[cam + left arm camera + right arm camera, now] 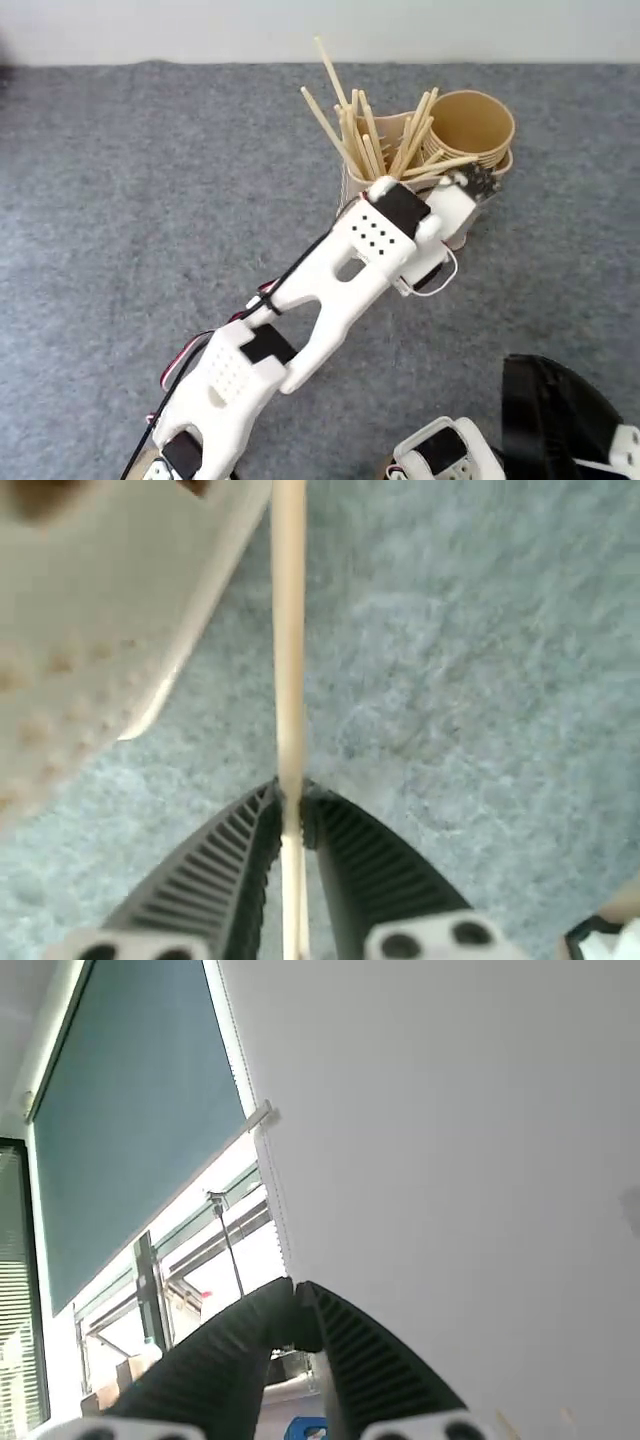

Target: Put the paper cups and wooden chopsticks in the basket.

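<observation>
Several wooden chopsticks (370,130) stand bunched in a pale basket (352,186) at the back of the table. A stack of brown paper cups (470,125) is beside them; whether it stands inside the basket I cannot tell. My left gripper (470,180) is right at the basket's near side, below the cups. It is shut on one chopstick (288,630), which runs straight out from between the fingers (290,800), past the perforated basket wall (90,660). My right gripper (300,1295) is shut on nothing and points up at a wall and window.
Grey carpet-like cloth (150,200) covers the table, with open room left of the basket and in front of it. The left arm (330,290) stretches diagonally across the middle. The right arm (550,415) is folded at the near right edge.
</observation>
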Controlling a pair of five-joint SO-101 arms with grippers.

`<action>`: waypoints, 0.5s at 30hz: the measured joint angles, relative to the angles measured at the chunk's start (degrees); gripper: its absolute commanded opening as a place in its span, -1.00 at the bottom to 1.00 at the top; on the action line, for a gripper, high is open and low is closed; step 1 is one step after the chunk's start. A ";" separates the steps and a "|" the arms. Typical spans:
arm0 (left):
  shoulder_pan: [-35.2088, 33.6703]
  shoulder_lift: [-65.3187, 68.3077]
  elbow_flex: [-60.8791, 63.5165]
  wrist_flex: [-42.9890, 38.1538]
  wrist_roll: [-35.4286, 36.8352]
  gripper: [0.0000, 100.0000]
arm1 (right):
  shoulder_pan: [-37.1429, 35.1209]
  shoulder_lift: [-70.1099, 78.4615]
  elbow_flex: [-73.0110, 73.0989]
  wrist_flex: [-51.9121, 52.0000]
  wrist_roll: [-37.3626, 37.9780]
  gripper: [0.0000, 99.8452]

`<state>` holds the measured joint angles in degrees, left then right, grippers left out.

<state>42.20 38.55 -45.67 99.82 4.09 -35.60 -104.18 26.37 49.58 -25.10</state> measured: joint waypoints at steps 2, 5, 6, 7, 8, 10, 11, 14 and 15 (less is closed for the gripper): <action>-0.53 -3.25 -0.44 0.00 -0.88 -0.98 | 0.00 0.00 0.70 -1.85 1.76 -0.98; -2.46 -8.62 -0.62 -0.09 -0.97 -0.98 | 0.00 0.00 3.69 -4.57 4.92 -0.98; -3.08 -10.46 -0.62 -0.18 -0.97 -0.98 | 0.00 0.00 4.57 -4.84 5.71 -0.98; -3.78 -12.13 -0.62 -0.53 -0.97 -0.98 | 0.00 0.00 5.27 -4.92 6.07 -0.98; -4.57 -13.89 -0.62 -0.88 -0.97 -0.98 | 0.00 0.00 5.63 -5.01 6.33 -0.98; -6.95 -17.58 -0.62 -1.67 -0.97 -0.98 | 0.00 0.00 5.71 -5.01 6.68 -0.98; -8.26 -19.34 -0.62 -2.11 -0.97 -0.98 | 0.00 0.00 5.71 -5.01 6.68 -0.98; -11.43 -24.35 -0.62 -3.78 -0.97 -0.98 | 0.00 0.00 5.71 -4.66 6.68 -0.98; -12.40 -26.02 -0.62 -4.57 -0.97 -0.98 | 0.00 0.00 5.71 -3.69 6.68 -0.98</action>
<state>29.80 12.53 -46.29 95.25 3.12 -35.60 -104.18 32.09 45.89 -18.42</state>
